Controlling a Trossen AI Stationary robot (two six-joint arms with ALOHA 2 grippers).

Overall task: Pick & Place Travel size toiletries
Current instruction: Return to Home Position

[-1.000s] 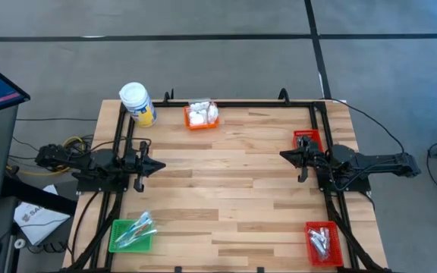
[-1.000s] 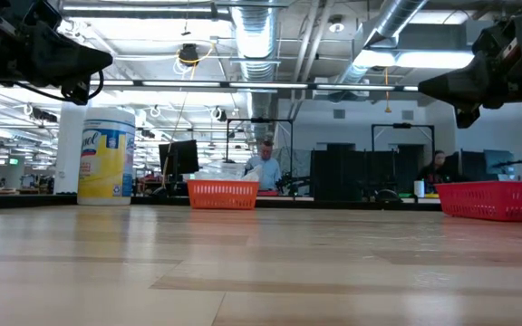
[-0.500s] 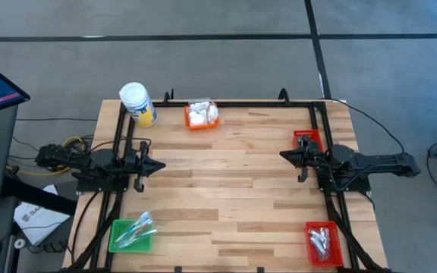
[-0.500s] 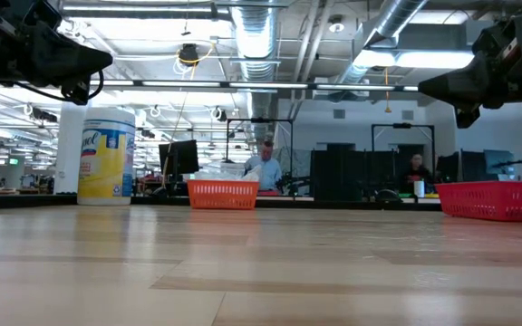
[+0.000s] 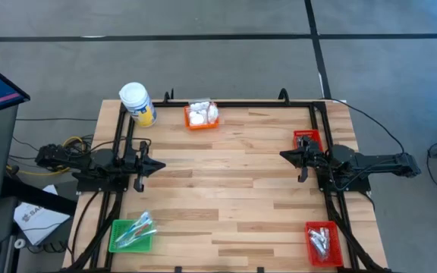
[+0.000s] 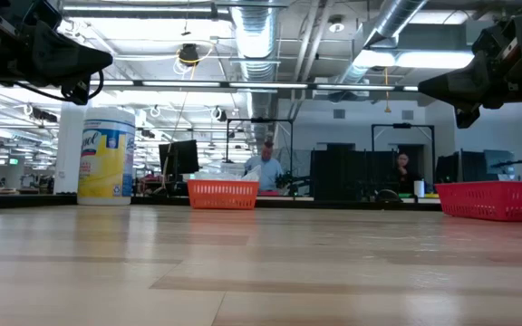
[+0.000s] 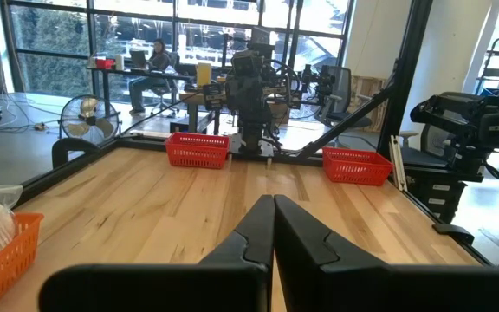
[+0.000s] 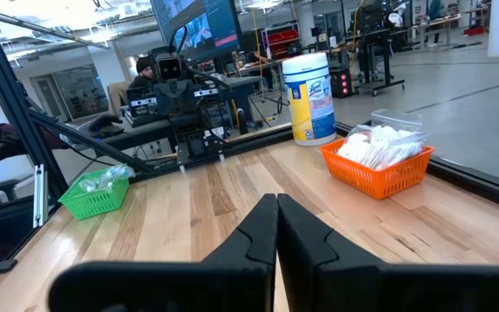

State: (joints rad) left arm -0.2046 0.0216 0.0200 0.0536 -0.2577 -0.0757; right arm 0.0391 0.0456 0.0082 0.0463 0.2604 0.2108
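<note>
Toiletries (image 5: 201, 112) lie in the baskets around us, and neither of our grippers has hold of any. Our left gripper (image 7: 273, 204) has its two fingers pressed flat together with nothing between them. It hangs above the wood at the left edge of the table (image 5: 226, 197), pointing across at the other arm. Our right gripper (image 8: 276, 201) matches it: fingers closed tight on nothing, raised over the right edge, pointing back at the left one. The two are well apart, with bare boards between them.

Just beside the right gripper, on its far side, sits a red basket (image 5: 307, 135); we cannot make out what is in it. Well off from that gripper, at the near right corner, a second red basket (image 5: 337, 250) holds slim silvery pieces (image 5: 319, 241). Well off from the left gripper, at the near left corner, a green basket (image 5: 116, 244) holds thin clear-wrapped sticks (image 5: 139, 227). At the far edge, closer to the left gripper than to the right, an orange basket (image 5: 201, 125) is heaped with white wrapped packets (image 8: 378, 146). Beyond the left gripper, at the far left corner, a big white-lidded jar (image 5: 136, 102) with a yellow label stands upright, near the orange basket but not touching it. Past the table a person (image 6: 265, 166) shows among desks and screens.
</note>
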